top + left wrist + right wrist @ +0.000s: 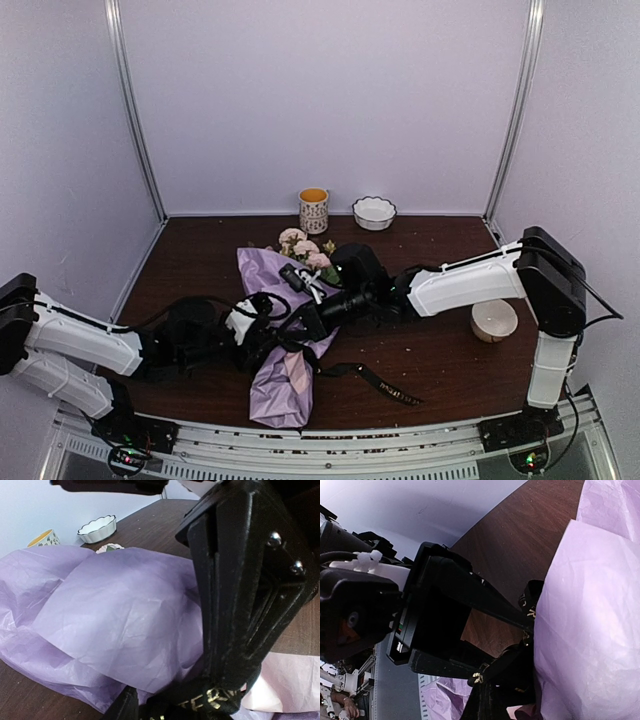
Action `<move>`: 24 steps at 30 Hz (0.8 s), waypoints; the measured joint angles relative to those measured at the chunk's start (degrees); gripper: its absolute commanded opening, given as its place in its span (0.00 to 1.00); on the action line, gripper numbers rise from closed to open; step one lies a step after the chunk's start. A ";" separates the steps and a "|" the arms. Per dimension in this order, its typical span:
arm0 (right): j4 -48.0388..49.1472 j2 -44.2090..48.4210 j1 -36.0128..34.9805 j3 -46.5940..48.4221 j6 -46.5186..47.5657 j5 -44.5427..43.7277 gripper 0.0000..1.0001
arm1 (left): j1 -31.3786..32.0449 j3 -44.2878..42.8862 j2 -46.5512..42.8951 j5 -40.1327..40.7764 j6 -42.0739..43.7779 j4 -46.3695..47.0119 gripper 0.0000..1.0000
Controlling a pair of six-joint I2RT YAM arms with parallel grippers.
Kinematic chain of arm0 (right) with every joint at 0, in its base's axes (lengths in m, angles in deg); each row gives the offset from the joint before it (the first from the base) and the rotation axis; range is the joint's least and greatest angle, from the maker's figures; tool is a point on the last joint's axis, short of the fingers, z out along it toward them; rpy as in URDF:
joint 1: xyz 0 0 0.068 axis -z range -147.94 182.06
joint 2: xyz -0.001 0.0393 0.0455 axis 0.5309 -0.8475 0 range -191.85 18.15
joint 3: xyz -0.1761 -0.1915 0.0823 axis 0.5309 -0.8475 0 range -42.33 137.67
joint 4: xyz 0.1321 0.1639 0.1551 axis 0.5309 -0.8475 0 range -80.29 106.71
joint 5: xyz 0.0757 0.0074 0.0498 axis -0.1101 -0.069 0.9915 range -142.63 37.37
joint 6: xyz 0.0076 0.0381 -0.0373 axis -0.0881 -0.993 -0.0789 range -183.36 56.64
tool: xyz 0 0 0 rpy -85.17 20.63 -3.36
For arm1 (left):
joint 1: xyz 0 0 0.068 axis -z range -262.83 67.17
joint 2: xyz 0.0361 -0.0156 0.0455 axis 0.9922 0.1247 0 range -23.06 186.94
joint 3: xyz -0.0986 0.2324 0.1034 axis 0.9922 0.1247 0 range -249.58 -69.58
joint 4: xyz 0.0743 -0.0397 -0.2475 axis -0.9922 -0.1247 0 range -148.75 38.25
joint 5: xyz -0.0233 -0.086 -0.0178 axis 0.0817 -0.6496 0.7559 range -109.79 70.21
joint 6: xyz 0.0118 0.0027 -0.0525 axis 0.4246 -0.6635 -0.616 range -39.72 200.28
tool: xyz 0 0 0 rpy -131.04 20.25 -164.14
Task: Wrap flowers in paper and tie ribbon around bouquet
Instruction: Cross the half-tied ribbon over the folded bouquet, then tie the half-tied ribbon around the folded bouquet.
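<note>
Our right claw [220, 682] pinches the ribbon [385, 385] beside the bouquet [285, 385] to hold tension; our left claw [507, 647] seems half-parted.

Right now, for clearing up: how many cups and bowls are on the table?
3: patterned cup back centre, scalloped bowl beside it, pale bowl by the right arm; others may be hidden.
</note>
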 measured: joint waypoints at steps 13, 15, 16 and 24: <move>-1.05 0.04 0.02 0.02 0.74 0.26 0.19 | 0.00 -0.13 0.85 -2.89 0.17 1.53 0.00; -1.36 0.31 0.42 0.02 0.90 -0.04 0.21 | 0.00 -0.13 0.83 -2.91 0.17 1.53 0.00; -1.42 0.52 0.55 0.02 1.01 -0.31 0.21 | 0.00 -0.13 0.81 -2.91 0.17 1.53 0.00; -2.89 1.40 2.64 0.37 0.28 -4.07 0.20 | 0.00 -0.11 0.61 -2.34 0.15 1.53 0.00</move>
